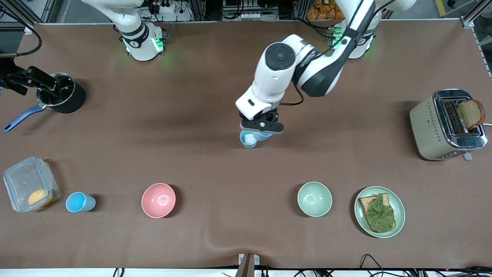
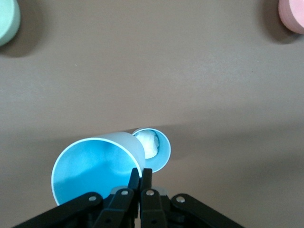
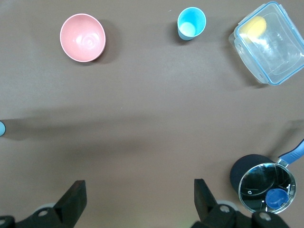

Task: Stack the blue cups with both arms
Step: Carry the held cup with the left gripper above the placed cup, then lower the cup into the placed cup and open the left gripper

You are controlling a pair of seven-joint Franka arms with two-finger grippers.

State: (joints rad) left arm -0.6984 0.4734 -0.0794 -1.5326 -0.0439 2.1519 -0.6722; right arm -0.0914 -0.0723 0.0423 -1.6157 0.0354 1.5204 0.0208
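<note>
On the brown tabletop [image 1: 192, 134], I'm bending the left arm down mid-table; its end effector [image 2: 140, 176] is pinching one blue cup [image 2: 92, 166] by the rim over a second cup [image 2: 154, 149]. My right end effector [image 3: 137, 199] is waiting, spread wide, holding nothing. A third cup [image 1: 78, 202] is standing beside the pink bowl [image 1: 158, 200].

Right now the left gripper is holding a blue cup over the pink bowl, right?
Not quite. The left gripper holds a blue cup, but over another blue cup with something white inside, not the pink bowl. The left wrist view shows it.
</note>
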